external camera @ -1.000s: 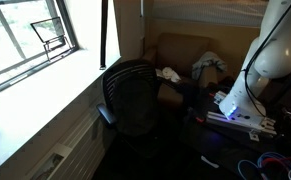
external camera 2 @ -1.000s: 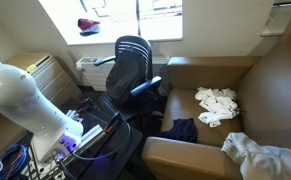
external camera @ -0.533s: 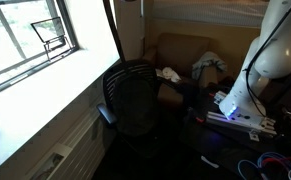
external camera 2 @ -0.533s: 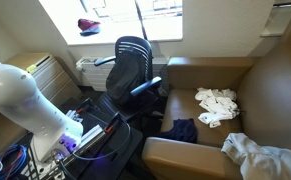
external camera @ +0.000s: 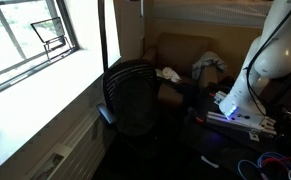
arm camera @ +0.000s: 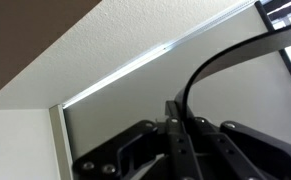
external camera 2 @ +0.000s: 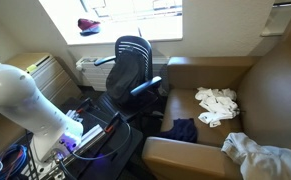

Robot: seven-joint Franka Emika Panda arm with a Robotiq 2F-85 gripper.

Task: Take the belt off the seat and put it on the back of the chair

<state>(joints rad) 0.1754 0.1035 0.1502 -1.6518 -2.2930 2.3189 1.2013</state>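
The belt (external camera: 102,35) is a black strap that hangs straight down from above the frame, its lower end just over the top of the back of the chair (external camera: 133,95). It also shows in an exterior view as a thin dark line (external camera 2: 138,20) above the back of the chair (external camera 2: 132,60). In the wrist view my gripper (arm camera: 177,110) is shut on the belt (arm camera: 220,60), which curves away up to the right. The gripper is out of frame in both exterior views. The seat is mostly hidden behind the back and armrests.
A tan-brown couch (external camera 2: 275,90) holds white cloths (external camera 2: 217,105) and a dark cloth (external camera 2: 180,129). The window (external camera: 30,40) and its sill stand close beside the chair. The white robot arm (external camera: 275,50) and cables (external camera: 270,162) are near the floor equipment.
The hanging belt swung a little to one side half a second ago and now hangs straight again over the chair back. My gripper moved down and to the side, and turned a little.
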